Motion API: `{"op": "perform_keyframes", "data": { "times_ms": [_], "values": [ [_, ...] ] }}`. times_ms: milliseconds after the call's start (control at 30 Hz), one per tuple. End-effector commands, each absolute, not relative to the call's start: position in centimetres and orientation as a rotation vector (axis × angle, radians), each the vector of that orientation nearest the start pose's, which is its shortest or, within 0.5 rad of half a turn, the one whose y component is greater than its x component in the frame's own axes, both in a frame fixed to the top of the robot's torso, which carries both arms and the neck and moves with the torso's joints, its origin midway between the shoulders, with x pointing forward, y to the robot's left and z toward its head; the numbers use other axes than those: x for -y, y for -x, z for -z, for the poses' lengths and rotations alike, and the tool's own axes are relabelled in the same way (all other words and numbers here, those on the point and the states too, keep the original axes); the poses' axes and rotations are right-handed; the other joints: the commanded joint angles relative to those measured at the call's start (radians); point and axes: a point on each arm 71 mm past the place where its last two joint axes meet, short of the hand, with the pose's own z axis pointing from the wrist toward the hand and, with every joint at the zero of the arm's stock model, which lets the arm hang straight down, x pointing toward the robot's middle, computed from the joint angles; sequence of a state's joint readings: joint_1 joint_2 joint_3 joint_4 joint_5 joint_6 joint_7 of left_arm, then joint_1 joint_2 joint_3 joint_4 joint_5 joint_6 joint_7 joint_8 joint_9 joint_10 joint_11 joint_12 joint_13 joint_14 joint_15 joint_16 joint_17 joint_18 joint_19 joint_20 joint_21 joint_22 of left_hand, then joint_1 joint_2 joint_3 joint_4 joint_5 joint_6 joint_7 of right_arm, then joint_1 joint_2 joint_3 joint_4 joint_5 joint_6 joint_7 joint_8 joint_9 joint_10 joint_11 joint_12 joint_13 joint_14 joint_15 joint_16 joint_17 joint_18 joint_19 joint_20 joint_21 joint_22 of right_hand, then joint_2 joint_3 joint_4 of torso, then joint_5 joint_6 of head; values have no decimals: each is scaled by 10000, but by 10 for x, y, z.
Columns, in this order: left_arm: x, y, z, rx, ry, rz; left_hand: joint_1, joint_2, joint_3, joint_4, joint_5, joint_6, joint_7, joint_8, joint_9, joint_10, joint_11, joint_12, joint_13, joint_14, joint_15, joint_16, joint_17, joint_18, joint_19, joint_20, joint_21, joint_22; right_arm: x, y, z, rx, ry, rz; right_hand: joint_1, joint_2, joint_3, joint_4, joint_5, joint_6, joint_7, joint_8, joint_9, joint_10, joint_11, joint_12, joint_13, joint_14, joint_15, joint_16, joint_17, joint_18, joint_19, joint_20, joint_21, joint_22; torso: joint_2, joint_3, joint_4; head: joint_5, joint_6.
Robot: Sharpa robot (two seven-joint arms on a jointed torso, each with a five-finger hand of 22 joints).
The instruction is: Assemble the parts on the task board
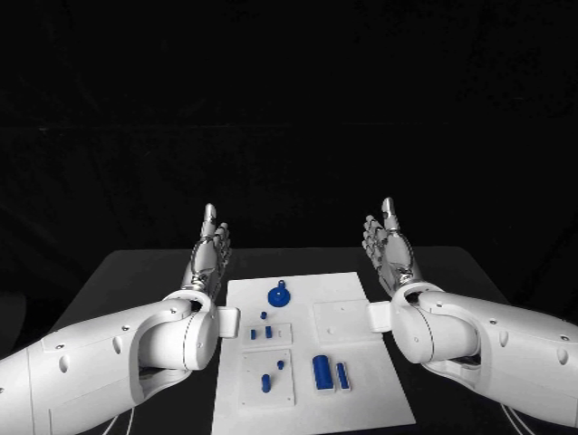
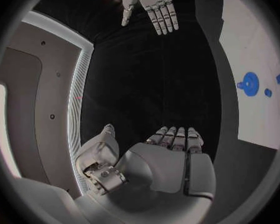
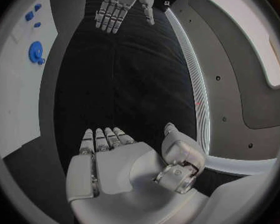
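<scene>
Board, a white plate, lies flat in the middle of the black desk, between the two arms. It carries small blue parts. Nearest its far edge is a round part with a small tab at its top. Below that sit a tiny stud and two short pegs standing side by side on a raised white square. Toward the near edge, a thick dark-blue bar lies lengthwise with a thinner, paler bar just beside it. To their left another raised square holds two more small pieces. A plain raised square on the board's right side bears no blue part that can be made out.

Left hand is held up beside the board's left edge, fingers straight and close together, holding nothing. Right hand mirrors it beside the right edge, fingers likewise extended and holding nothing. Neither hand touches the board or any part.

From the left wrist, the round part shows on the white board, with the right hand across from it, fingers spread.
</scene>
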State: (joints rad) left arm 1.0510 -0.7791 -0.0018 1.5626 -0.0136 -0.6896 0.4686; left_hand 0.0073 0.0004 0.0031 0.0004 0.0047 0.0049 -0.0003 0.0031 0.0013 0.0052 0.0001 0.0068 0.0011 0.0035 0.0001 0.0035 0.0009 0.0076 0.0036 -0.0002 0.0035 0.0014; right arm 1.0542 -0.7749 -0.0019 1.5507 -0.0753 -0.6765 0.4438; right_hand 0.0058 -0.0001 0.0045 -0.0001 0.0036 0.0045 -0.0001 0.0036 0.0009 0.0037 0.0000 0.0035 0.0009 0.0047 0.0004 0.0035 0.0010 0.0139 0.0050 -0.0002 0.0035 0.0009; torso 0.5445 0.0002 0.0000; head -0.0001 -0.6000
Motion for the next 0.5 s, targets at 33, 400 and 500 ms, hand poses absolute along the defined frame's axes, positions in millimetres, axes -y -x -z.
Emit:
{"op": "perform_keyframes", "data": {
  "times_ms": [33,400,500],
  "values": [
    [-192,-462,224,-12178,12089,12289,-73,-4,-31,-4,-47,-49,3,-31,-13,-52,-1,-68,-11,-35,-1,-35,-9,-76,-36,2,-35,-14,192,-462,224,-12181,-12084,-12290,-58,1,-45,1,-36,-45,1,-36,-9,-37,0,-35,-9,-47,-4,-35,-10,-139,-50,2,-35,-9,-3,-2,0,1,0],
    [-192,-462,224,-12178,12089,12289,-73,-4,-31,-4,-47,-49,3,-31,-13,-52,-1,-68,-11,-35,-1,-35,-9,-76,-36,2,-35,-14,192,-462,224,-12178,-12089,-12289,-58,1,-45,1,-36,-45,1,-36,-9,-37,0,-35,-9,-47,-4,-35,-10,-139,-50,2,-35,-9,-3,-2,0,1,0],
    [-192,-462,224,-12178,12089,12289,-73,-4,-31,-4,-47,-49,3,-31,-13,-52,-1,-68,-11,-35,-1,-35,-9,-76,-36,2,-35,-14,192,-462,224,-12178,-12089,-12289,-58,1,-45,1,-36,-45,1,-36,-9,-37,0,-35,-9,-47,-4,-35,-10,-139,-50,2,-35,-9,-3,-2,0,1,0]
  ]
}}
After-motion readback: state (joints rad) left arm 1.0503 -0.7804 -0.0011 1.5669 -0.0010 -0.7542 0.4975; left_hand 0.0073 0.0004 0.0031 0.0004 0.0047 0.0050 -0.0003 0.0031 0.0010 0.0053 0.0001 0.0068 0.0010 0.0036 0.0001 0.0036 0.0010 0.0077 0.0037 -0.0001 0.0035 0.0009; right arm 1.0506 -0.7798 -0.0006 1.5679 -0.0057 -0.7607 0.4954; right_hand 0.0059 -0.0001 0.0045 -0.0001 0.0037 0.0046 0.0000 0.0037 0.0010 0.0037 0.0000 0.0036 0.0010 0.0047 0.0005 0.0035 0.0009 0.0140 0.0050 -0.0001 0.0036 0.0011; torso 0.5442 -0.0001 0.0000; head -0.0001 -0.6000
